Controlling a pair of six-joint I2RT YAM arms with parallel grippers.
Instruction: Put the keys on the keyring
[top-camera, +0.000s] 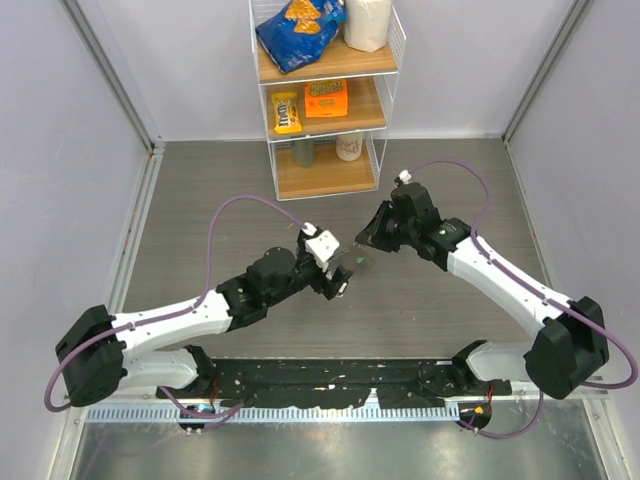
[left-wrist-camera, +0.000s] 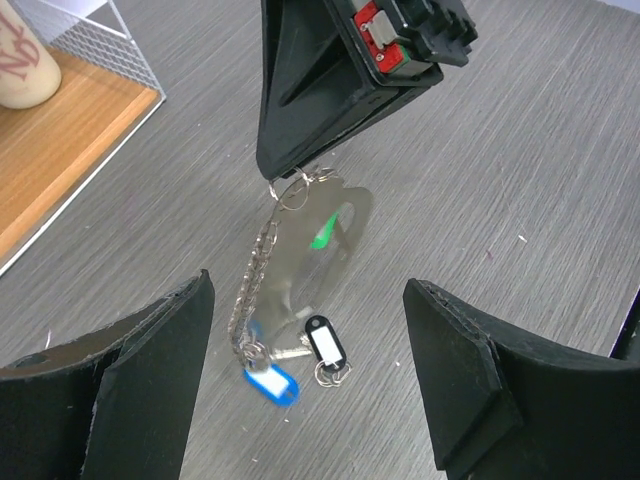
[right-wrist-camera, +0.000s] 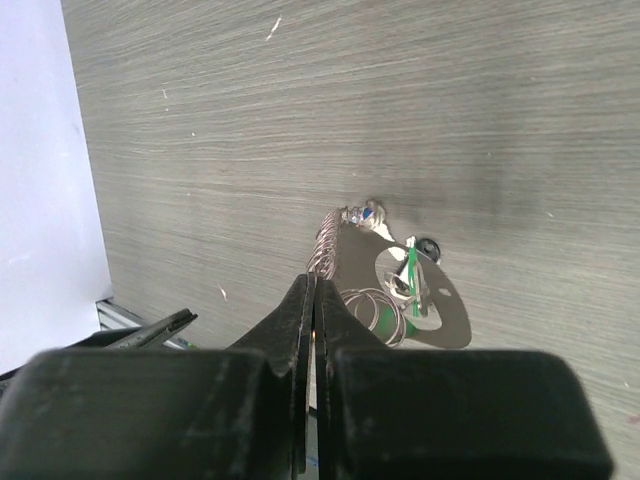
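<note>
My right gripper (right-wrist-camera: 313, 287) is shut on the top of the keyring (left-wrist-camera: 258, 270), a thin silvery chain that hangs above the table. In the top view the right gripper (top-camera: 364, 241) is just right of the left gripper (top-camera: 338, 279). A blue-headed key (left-wrist-camera: 272, 383) hangs at the chain's lower end. Beside it a black-and-white key (left-wrist-camera: 325, 342) hangs with a small ring. A green key (right-wrist-camera: 410, 281) hangs by a shiny disc (left-wrist-camera: 345, 215) attached to the chain. My left gripper (left-wrist-camera: 308, 295) is open, its fingers on either side of the hanging chain and touching nothing.
A wire shelf rack (top-camera: 325, 100) with snack packs and cups stands at the back of the grey wood-grain table (top-camera: 450, 180). Its wooden bottom shelf (left-wrist-camera: 60, 150) and a cup show at the left wrist view's upper left. White walls enclose both sides.
</note>
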